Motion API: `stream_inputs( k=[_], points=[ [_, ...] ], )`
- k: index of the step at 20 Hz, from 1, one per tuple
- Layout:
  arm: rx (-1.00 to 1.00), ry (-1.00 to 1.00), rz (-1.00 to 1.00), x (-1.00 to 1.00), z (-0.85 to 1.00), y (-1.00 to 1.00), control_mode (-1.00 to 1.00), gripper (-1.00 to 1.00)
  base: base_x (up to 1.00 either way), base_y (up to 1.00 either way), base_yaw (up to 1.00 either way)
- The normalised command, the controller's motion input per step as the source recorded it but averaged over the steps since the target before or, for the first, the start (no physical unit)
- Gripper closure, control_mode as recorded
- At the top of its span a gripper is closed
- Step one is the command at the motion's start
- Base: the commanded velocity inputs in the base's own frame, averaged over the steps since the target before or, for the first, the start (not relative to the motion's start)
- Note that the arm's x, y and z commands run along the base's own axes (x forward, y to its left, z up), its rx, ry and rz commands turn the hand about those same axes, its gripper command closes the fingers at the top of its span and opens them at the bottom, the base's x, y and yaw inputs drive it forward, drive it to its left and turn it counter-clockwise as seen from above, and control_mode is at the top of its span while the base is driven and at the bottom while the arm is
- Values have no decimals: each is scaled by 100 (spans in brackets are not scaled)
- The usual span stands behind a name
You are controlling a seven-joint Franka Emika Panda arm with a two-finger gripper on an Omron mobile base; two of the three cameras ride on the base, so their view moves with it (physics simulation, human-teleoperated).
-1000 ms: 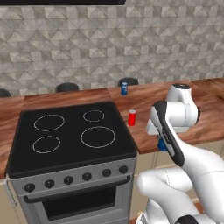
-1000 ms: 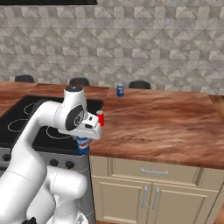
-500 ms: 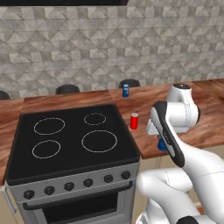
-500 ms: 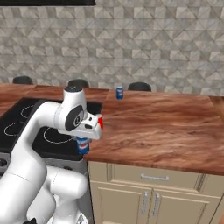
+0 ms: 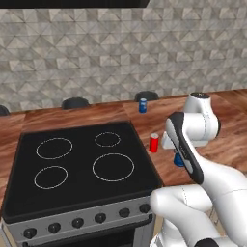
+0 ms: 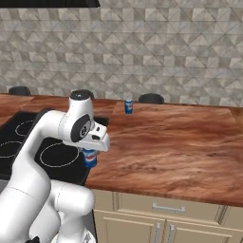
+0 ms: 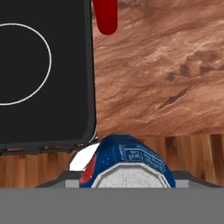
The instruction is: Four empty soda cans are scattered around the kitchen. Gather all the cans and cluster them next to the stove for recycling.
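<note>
While the arm is bent low over the desk, the scene is logged by size. Reddish-brown wood desk is seen running along the tiled wall, with the stove set into it at its left. Three dark stool tops are seen behind the desk's far edge. The gripper is held just off the stove's right front corner, its jaws clenched on a blue soda can, upright. A red soda can is noted upright on the desk, just beside the stove's right edge. A second blue can is noted upright near the desk's far edge, well apart from the red one.
</note>
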Motion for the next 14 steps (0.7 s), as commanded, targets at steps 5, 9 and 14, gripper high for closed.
stream_inputs(
  k=[5, 9, 14],
  points=[
    [0, 0, 0, 0, 0, 0, 100, 100, 44, 0, 0],
    [0, -1, 0, 11, -3, 0, -100, 100, 26, 0, 0],
    [0, 0, 0, 64, -4, 0, -100, 100, 0, 0, 0]
  ],
)
